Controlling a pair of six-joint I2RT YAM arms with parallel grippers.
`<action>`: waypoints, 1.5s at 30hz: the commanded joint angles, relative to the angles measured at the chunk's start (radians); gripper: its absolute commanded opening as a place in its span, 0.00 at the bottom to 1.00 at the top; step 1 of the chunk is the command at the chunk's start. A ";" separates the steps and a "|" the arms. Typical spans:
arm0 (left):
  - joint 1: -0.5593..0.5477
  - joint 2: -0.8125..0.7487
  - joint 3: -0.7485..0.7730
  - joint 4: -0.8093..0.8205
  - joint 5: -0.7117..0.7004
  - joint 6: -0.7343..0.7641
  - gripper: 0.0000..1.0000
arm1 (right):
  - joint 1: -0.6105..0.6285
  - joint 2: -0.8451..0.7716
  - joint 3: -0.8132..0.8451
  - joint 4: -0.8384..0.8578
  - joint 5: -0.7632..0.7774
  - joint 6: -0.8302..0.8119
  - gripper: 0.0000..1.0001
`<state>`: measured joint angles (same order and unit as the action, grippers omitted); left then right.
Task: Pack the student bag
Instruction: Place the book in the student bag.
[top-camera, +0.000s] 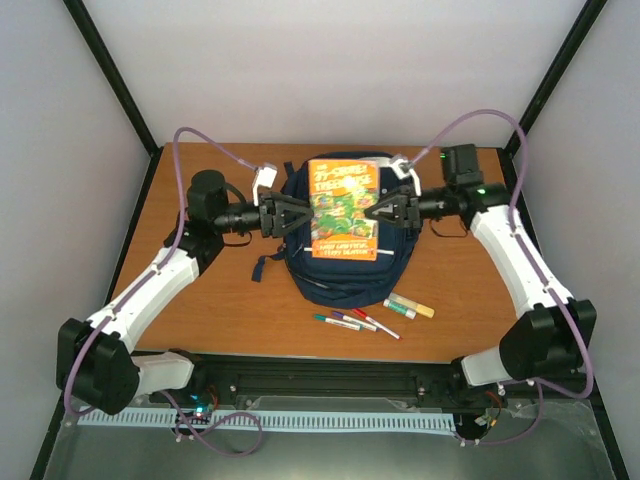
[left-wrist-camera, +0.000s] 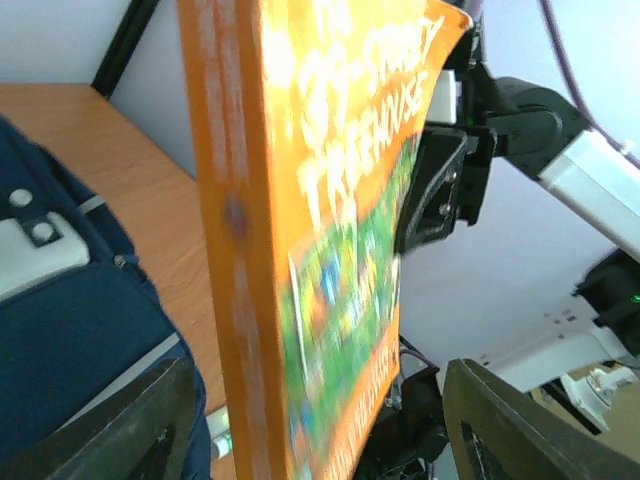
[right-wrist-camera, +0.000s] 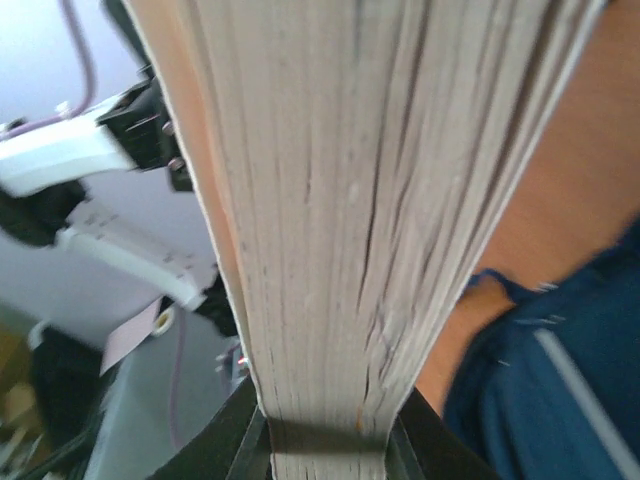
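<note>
Bright even light; wrist views blurred up close.
</note>
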<state>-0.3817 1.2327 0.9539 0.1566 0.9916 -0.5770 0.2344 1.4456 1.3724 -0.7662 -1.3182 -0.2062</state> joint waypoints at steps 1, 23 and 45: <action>-0.006 0.004 0.062 -0.211 -0.104 0.135 0.71 | -0.179 -0.088 -0.046 0.069 0.075 0.056 0.03; -0.505 0.283 0.294 -0.768 -0.976 0.756 0.70 | -0.833 -0.269 -0.417 -0.005 0.137 -0.171 0.03; -0.681 0.689 0.489 -0.737 -1.338 0.914 0.63 | -0.888 -0.268 -0.418 -0.060 0.073 -0.221 0.03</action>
<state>-1.0500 1.8912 1.4029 -0.6395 -0.2356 0.2916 -0.6415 1.1793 0.9432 -0.8379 -1.1671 -0.3946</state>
